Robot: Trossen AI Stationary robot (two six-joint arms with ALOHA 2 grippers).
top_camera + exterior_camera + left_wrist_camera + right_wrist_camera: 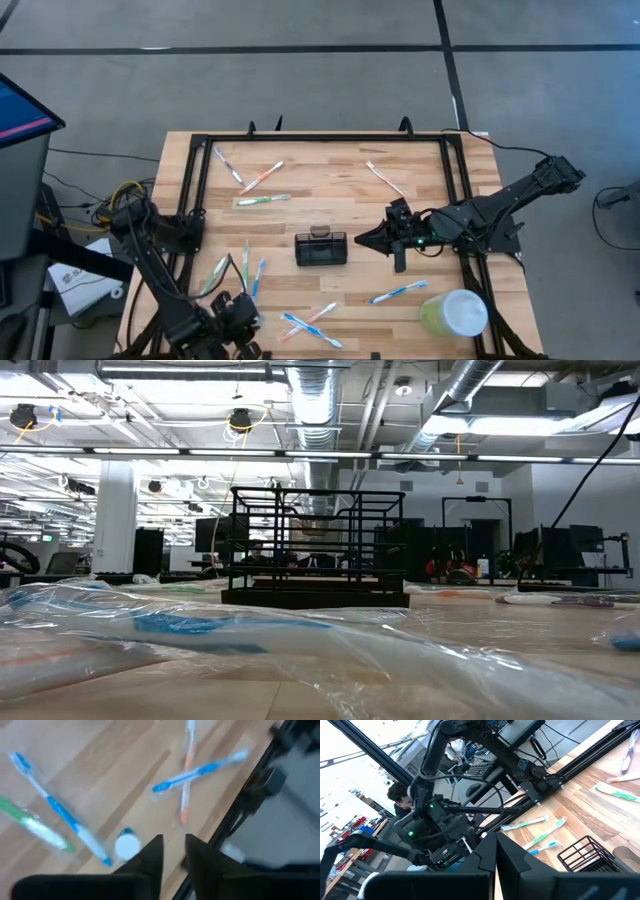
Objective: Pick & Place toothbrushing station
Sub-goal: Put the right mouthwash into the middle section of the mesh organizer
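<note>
Watching the black wire holder (pixel 321 249) mid-surface | my right tool (pixel 366 242) just beside it, fingers together, empty | left tool (pixel 172 851) slightly apart over near-edge toothbrushes (pixel 60 812) | holder looks light, stiff; I'd grip its top rim

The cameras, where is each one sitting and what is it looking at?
High view: above the table, looking straight down; both arms show, with the black holder between them.
Low view: at tabletop height, looking across at the holder and the room; no arm shows.
Left wrist view: on the left arm, looking down at wrapped toothbrushes; the left hand shows.
Right wrist view: on the right arm, facing the left arm; the right hand shows.
Shared: high, low and right wrist views all show the holder.
</note>
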